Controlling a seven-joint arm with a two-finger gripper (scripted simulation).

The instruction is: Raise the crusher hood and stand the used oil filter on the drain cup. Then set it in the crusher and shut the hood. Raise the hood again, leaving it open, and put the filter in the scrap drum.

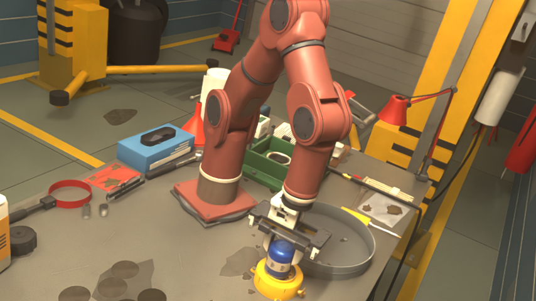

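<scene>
My gripper (285,250) still grips the blue oil filter (279,259), which stands upright on the yellow drain cup (277,282) at the near edge of the bench. The green crusher (270,159) sits behind my arm with its inside showing; its hood is hidden by the arm. The grey round scrap drum (335,239) lies just right of the cup.
A blue box (155,146) lies on the left of the bench, with a red rag, tools and a red strap wrench (70,193) nearer the edge. A red lamp (393,110) stands at the right. A screwdriver (369,221) lies beside the drum.
</scene>
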